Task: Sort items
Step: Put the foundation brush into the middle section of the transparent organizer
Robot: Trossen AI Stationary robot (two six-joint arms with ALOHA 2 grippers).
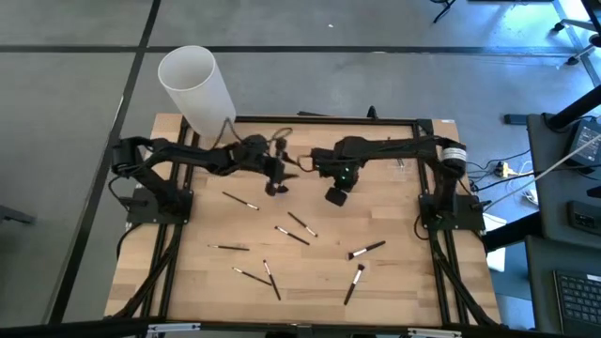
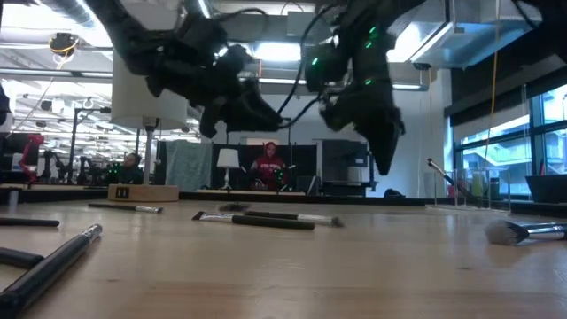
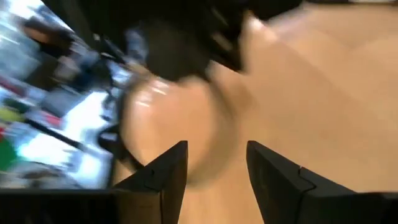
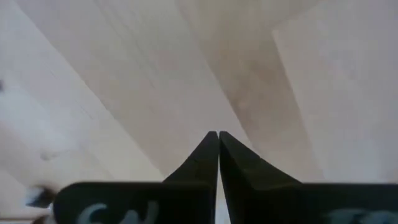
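Several slim dark brushes lie flat on the wooden table [image 1: 394,282], among them one [image 1: 241,200] near the left, a pair [image 1: 296,228] in the middle and two with tufted heads [image 1: 366,250] [image 1: 354,284] at the near right. My left gripper [image 1: 276,184] [image 3: 214,165] hovers open over the table's far middle, with only bare wood showing between its fingers. My right gripper [image 1: 336,196] [image 4: 217,138] hangs just to its right, pointing down, shut with nothing between its fingers. In the low view both grippers [image 2: 387,164] are clear of the tabletop.
A big white cylinder [image 1: 197,86] stands at the table's far left corner. A black frame [image 1: 329,119] runs around the table. In the low view, brushes [image 2: 266,219] [image 2: 53,261] lie across the near wood, and people sit in the room behind.
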